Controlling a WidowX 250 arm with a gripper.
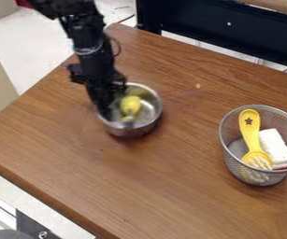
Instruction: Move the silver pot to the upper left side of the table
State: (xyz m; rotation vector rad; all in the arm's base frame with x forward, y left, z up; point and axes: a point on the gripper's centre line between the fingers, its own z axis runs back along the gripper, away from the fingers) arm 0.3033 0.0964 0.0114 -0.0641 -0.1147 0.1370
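Pot [130, 130]: on table [170, 186], upper left; placement still under way, I judge. Gripper [111, 106]: at rim, grip I cannot tell. Outstanding: finishing the placement, withdrawal.

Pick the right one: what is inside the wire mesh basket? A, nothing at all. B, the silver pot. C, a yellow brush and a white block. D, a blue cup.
C: the mesh basket holds a yellow-handled brush with pale bristles, beside a white block.
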